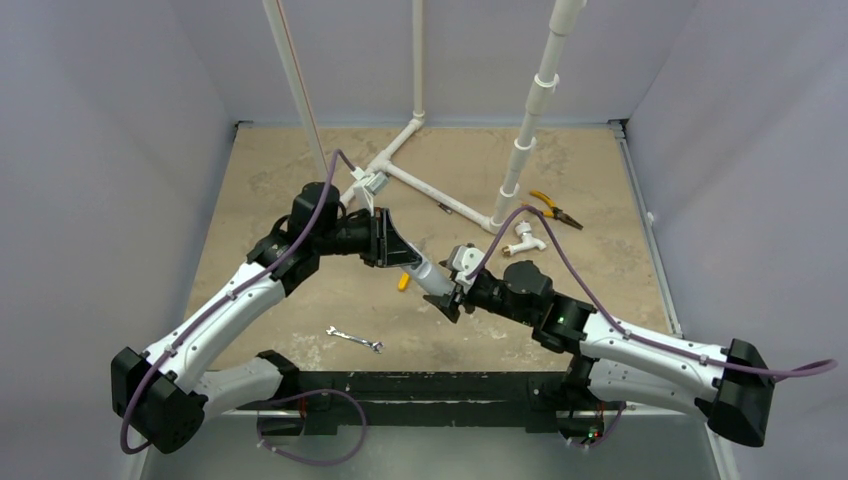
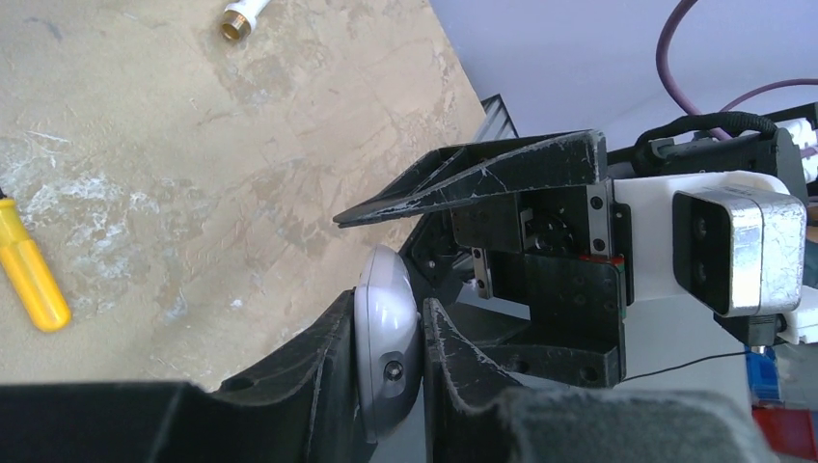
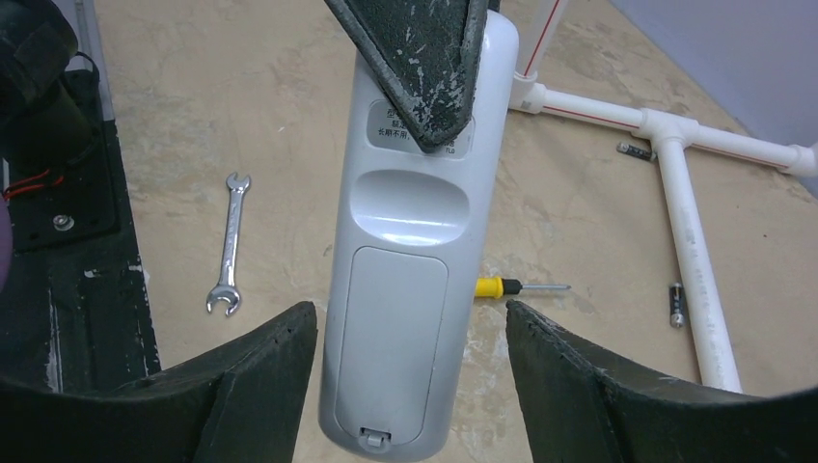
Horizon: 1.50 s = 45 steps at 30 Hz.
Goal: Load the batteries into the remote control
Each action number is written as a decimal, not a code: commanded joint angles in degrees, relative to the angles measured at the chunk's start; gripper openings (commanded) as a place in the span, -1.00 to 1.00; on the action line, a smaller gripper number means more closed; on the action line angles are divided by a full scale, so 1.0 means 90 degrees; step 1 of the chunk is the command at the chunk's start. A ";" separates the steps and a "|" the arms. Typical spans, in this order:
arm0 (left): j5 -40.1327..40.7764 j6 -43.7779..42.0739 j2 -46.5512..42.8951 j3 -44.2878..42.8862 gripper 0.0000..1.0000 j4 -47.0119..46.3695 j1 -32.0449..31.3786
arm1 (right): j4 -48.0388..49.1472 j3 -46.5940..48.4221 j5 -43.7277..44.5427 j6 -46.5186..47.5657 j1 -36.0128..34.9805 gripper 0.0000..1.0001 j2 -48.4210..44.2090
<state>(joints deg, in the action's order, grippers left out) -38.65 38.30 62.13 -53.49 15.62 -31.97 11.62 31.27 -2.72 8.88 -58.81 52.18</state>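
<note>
The remote control is held above the table between the two arms, back side facing the right wrist camera. My left gripper is shut on its far end; in the left wrist view the remote's rounded end sits clamped between the fingers. My right gripper is open, with one finger on each side of the remote's near end and not touching it. The battery cover is closed. A loose battery lies on the table beside a white pipe, and another small one lies farther back.
A yellow-handled screwdriver lies under the remote and also shows in the left wrist view. A wrench lies near the front. White PVC pipes, a pipe fitting and yellow pliers are at the back.
</note>
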 commanded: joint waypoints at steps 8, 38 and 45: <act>-0.0421 0.0334 -0.0155 -0.0035 -1.00 -0.0646 -0.0024 | 0.0253 0.0062 -0.0108 -0.0089 0.0020 0.13 0.0221; 0.0650 0.1380 -0.0352 0.0485 -0.06 -0.2124 -0.0193 | 0.0909 0.0422 0.0546 -0.1885 0.0021 -1.00 0.0466; 0.0759 0.1192 -0.0187 0.0368 -0.12 -0.1845 -0.0355 | 0.0822 0.0542 0.0549 -0.1889 0.0020 -1.00 0.0511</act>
<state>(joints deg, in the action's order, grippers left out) -32.49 51.18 60.01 -48.40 -1.32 -33.91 17.37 33.01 0.82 -7.07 -58.48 56.97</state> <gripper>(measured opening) 0.449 0.467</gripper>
